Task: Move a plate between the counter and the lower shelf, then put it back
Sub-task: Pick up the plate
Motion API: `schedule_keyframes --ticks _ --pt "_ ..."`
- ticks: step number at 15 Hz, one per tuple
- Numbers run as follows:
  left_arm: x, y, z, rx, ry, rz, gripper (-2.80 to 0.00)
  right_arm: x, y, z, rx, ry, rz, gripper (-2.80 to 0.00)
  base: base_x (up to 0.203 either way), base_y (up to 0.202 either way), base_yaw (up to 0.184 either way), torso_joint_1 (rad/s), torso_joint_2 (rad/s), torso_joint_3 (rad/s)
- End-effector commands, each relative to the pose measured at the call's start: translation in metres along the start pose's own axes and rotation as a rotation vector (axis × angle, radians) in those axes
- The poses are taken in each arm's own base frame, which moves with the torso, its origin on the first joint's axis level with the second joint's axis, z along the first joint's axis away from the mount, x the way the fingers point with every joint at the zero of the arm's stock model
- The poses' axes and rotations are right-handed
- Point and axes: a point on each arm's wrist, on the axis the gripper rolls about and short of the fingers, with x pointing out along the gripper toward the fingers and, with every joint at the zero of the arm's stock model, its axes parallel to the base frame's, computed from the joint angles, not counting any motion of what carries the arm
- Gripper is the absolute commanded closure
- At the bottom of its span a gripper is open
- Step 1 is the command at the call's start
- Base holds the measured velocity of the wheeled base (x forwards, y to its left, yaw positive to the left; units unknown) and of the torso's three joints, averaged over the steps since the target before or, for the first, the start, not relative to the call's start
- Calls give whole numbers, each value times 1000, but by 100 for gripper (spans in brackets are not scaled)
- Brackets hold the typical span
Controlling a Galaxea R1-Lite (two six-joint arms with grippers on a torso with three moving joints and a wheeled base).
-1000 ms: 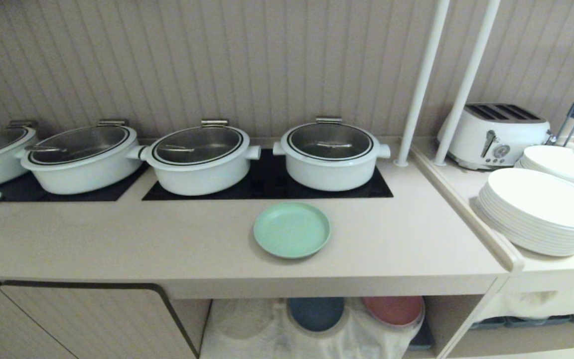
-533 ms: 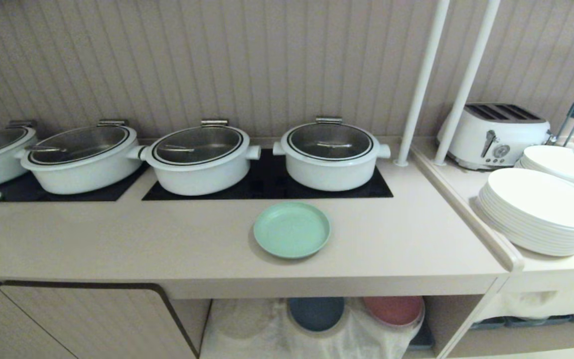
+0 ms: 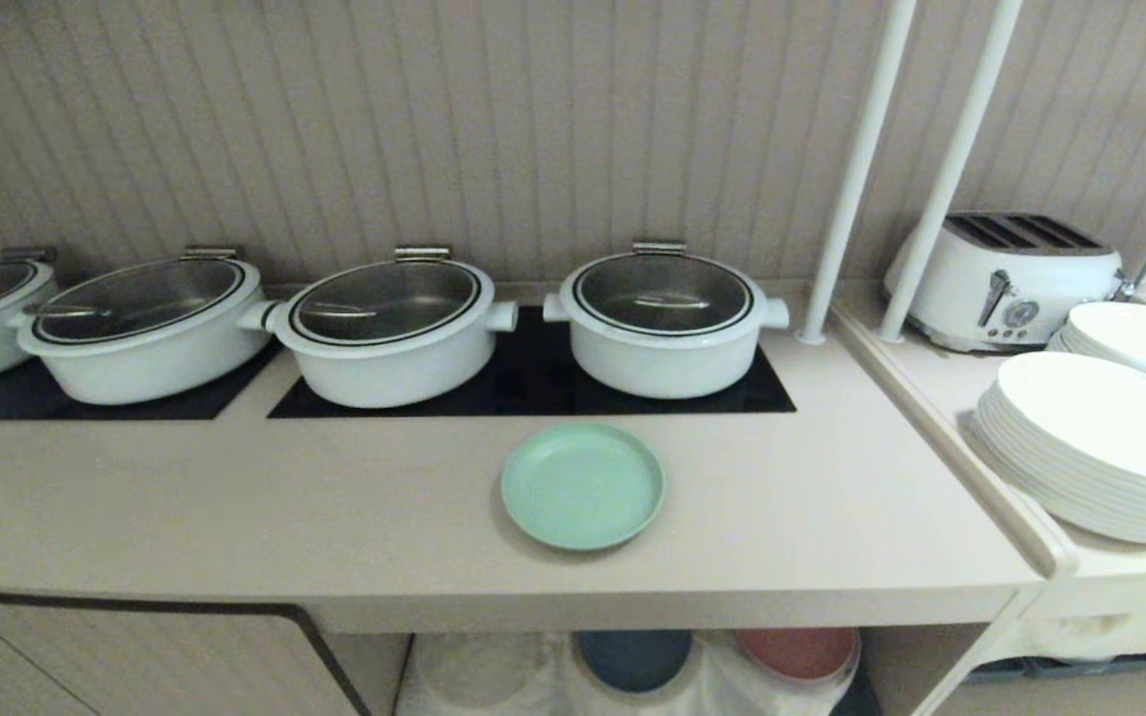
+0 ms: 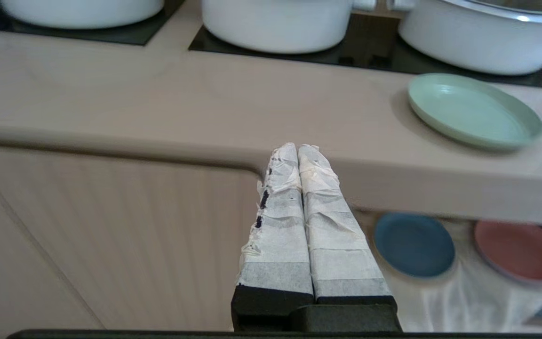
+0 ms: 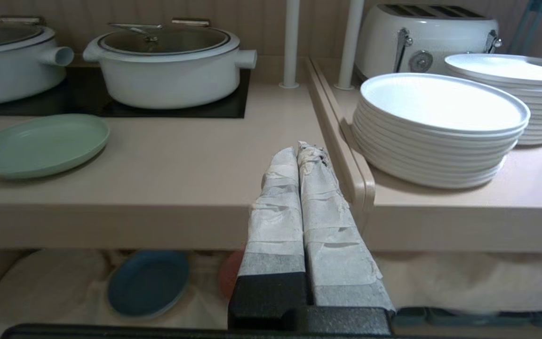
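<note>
Plate (image 3: 582,485) on counter (image 3: 235,497), before right pot (image 3: 665,318); two plates (image 3: 633,656) in lower shelf (image 3: 493,676) below; plate stacks (image 3: 1100,447) right.

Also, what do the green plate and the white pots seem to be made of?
The green plate looks like matte plastic or a similar composite: flat, dull colour with no glints; the pictures leave it open. The white pots look like enamelled or coated metal: smooth, faintly glossy walls. Their lids look like glass in a metal rim, since the inside shows through.

Both pincers wear crinkled white tape on fingers (image 4: 294,212) above black bases
</note>
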Motion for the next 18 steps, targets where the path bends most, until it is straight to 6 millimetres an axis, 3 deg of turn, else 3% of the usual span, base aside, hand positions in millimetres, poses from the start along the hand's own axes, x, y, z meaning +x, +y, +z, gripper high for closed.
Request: schedule_keyframes --ticks 1,3,18 --pt "0 0 0 -1 -1 1 0 0 0 0 -1 1 0 0 202 0 0 2 6 2" --pt "0 0 0 -1 -1 1 0 0 0 0 -1 1 0 0 141 0 4 12 2 -2" --pt "0 0 0 -2 -1 1 0 0 0 0 -8 0 12 0 0 0 0 0 0 0"
